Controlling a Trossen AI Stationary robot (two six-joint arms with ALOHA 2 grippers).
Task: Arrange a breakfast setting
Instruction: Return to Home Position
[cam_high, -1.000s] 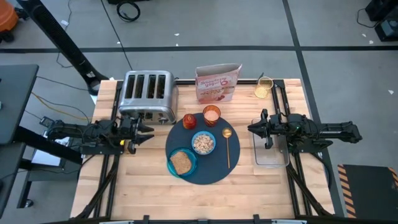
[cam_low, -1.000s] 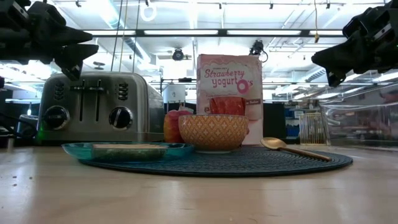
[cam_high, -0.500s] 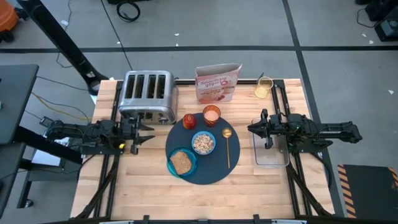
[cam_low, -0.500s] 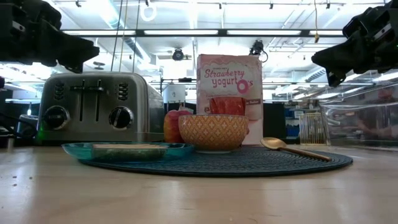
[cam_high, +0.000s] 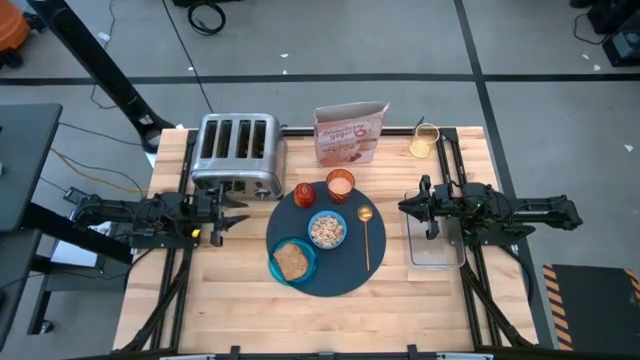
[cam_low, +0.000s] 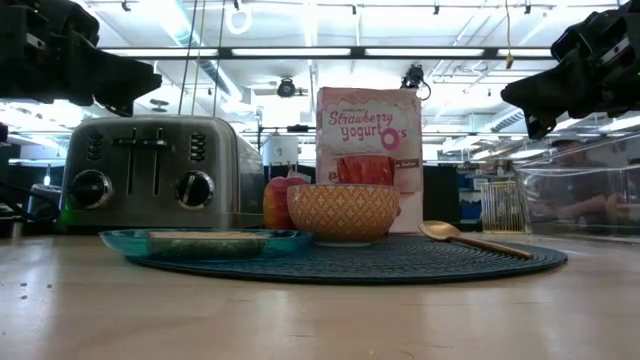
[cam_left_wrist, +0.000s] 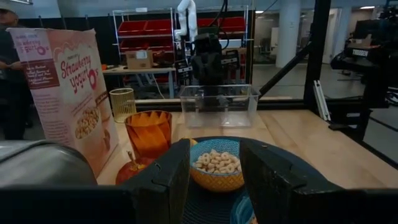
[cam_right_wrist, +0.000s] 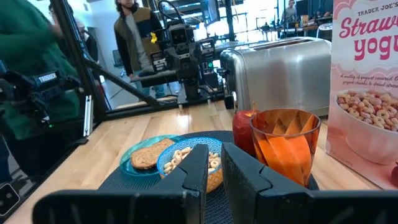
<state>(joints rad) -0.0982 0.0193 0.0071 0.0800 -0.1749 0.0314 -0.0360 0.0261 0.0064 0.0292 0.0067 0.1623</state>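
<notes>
Surface (cam_high: 220, 290) of pale wood stretches between my two grippers. Ahead of my left gripper (cam_high: 240, 213), and just as far ahead of my right gripper (cam_high: 403, 207), lies the large round slate-blue mat (cam_high: 335, 278), woven and dark, carrying several things.

On the mat's side toward my left gripper sits the small teal plate (cam_high: 275, 272) with a browned toast slice (cam_high: 291, 260) flat on it. Midway between my grippers is the small blue bowl (cam_high: 326, 230), patterned outside and filled with pale cereal rings. Beyond it stand the ribbed amber cup (cam_high: 340, 185) and, just beside that, the red fruit (cam_high: 304, 194). The gold spoon (cam_high: 366, 235) lies straight on the mat's side nearest my right gripper.

My left gripper hangs above the surface with its fingers spread and nothing between them. My right gripper hangs level opposite, fingers drawn almost together, also empty.

Since a second ago my left gripper has turned slightly; the right one and the setting have not moved.
</notes>
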